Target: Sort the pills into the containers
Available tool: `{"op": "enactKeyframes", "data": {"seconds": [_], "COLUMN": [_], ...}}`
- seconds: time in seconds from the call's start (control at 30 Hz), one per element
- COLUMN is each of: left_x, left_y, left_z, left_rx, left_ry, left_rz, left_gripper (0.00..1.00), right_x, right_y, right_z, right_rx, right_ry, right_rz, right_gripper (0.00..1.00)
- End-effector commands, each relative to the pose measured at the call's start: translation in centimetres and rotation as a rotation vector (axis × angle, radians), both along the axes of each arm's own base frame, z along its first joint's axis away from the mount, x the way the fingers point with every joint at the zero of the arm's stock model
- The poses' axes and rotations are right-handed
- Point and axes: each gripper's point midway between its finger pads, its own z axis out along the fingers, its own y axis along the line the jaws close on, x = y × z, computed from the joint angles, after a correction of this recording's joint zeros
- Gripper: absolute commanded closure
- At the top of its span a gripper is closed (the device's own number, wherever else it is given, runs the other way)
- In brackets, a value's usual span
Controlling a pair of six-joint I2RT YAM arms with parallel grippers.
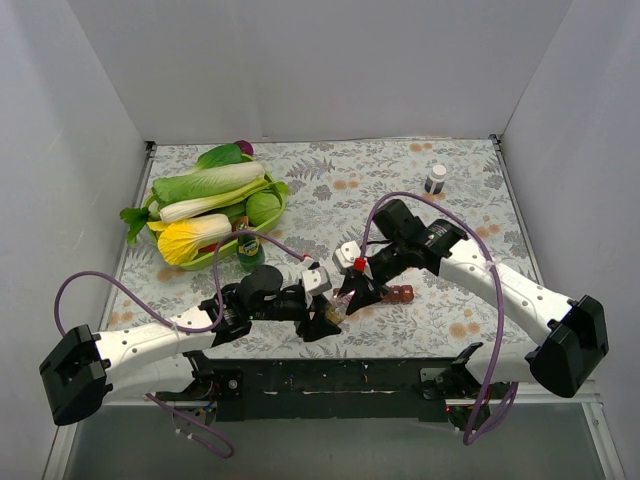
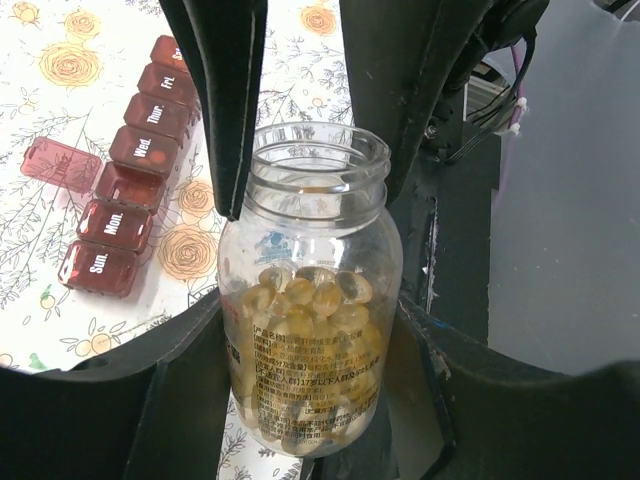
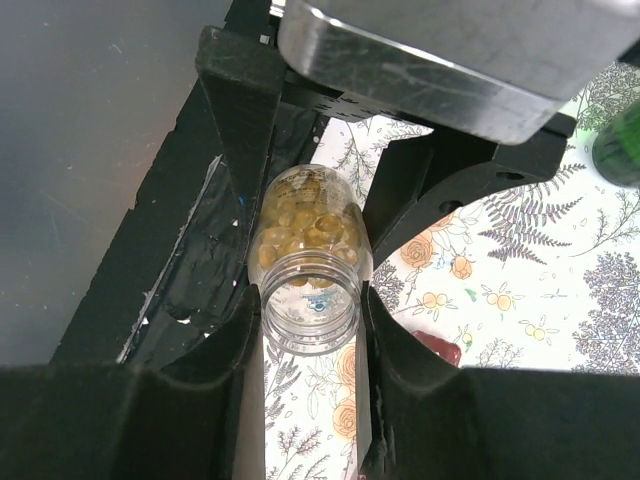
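Observation:
A clear open pill bottle [image 2: 310,290], about half full of yellow pills, is held between both grippers near the table's front edge [image 1: 336,308]. My left gripper [image 2: 308,330] is shut on the bottle's body. My right gripper [image 3: 310,305] is closed round the bottle's neck, its fingers touching both sides; the bottle's body [image 3: 305,225] shows beyond it. The containers [image 2: 130,170], a dark-red strip with day labels [image 1: 400,295], lie just right of the grippers. One compartment stands open with its lid flipped out [image 2: 60,165]. An end of the strip shows in the right wrist view [image 3: 440,347].
A green tray of vegetables [image 1: 215,205] sits at the back left. A small green bottle [image 1: 249,250] stands beside it and shows in the right wrist view [image 3: 620,145]. A white-capped dark bottle [image 1: 436,178] stands at the back right. The black mounting rail [image 1: 330,380] runs along the near edge.

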Motion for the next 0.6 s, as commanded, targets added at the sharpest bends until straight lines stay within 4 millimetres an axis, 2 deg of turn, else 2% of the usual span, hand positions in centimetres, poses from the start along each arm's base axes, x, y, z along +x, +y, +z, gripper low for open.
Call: {"op": "enactKeyframes", "data": {"seconds": [0.0, 0.07, 0.13, 0.17, 0.2, 0.3, 0.43, 0.57], "left_x": [0.9, 1.1, 1.4, 1.6, 1.6, 1.5, 1.0, 0.7], "left_y": [-0.7, -0.7, -0.5, -0.5, -0.3, 0.1, 0.5, 0.4], "left_z": [2.6, 2.8, 3.0, 3.6, 3.4, 4.2, 4.8, 4.8], "left_rx": [-0.063, -0.067, -0.072, -0.092, -0.094, -0.140, -0.187, -0.200], "left_ry": [-0.054, -0.058, -0.062, -0.067, -0.065, -0.079, -0.084, -0.075], "left_rz": [0.021, 0.034, 0.061, 0.072, 0.082, 0.098, 0.093, 0.082], "left_gripper": [1.00, 1.00, 0.92, 0.85, 0.67, 0.41, 0.26, 0.21], "right_x": [-0.5, -0.6, -0.7, -0.6, -0.7, -0.4, -0.2, -0.2], "right_y": [0.6, 0.5, 0.5, 0.4, 0.4, 0.2, -0.1, -0.1], "right_z": [1.4, 1.1, 0.9, 0.9, 1.0, 1.7, 2.8, 3.2], "right_rx": [0.046, 0.042, 0.051, 0.055, 0.059, 0.100, 0.155, 0.184], "right_ry": [0.018, 0.027, 0.026, 0.025, 0.039, 0.070, 0.108, 0.141], "right_rz": [0.009, 0.006, -0.002, -0.008, -0.015, -0.036, -0.055, -0.050], "right_gripper": [0.82, 0.86, 0.88, 0.89, 0.89, 0.91, 0.92, 0.92]}}
